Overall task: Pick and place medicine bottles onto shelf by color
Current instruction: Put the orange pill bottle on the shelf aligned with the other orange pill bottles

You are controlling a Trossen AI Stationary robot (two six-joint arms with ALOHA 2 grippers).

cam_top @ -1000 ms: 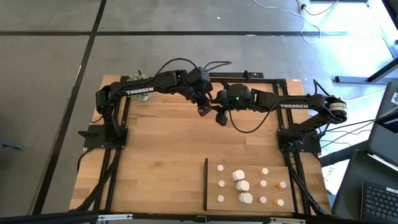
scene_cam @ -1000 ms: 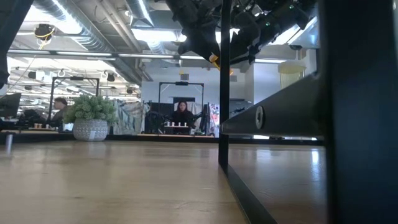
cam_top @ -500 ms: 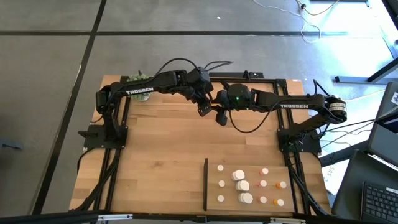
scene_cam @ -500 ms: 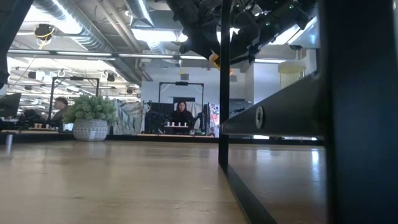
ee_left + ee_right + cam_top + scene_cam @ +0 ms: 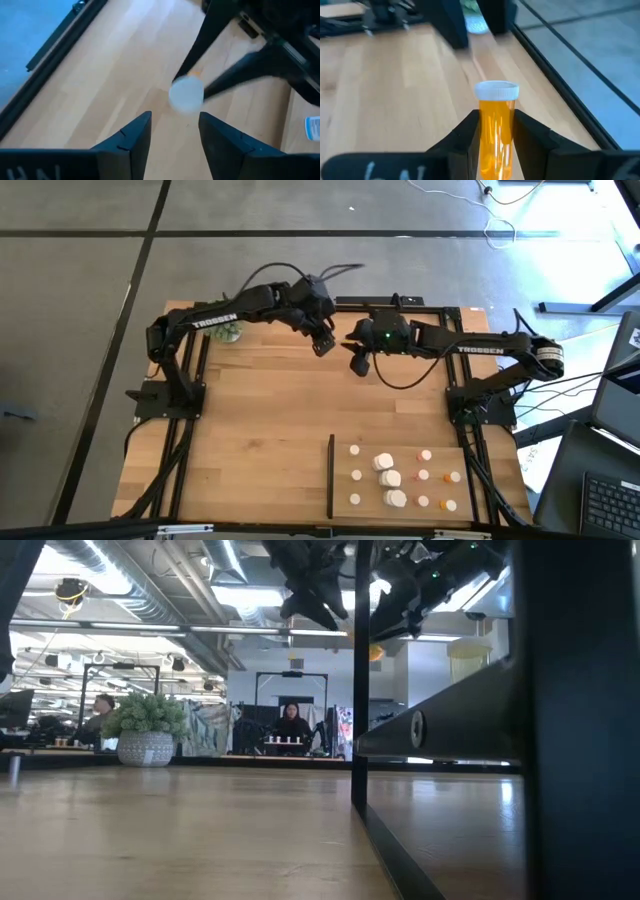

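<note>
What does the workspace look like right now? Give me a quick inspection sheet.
Surface: wooden table, mostly bare.
Job's things: white and orange medicine bottles stand on the shelf at the near right; one orange bottle with a white cap is in the right hand.
Clutter: green plant ball at the far left corner.
Hands: left hand open, empty, raised over the far edge; right hand raised beside it, shut on the orange bottle.
Cables: black leads loop above both arms; more on the floor at right.
Surroundings: people at desks beyond the table.

Overhead, table-level, two wrist views
</note>
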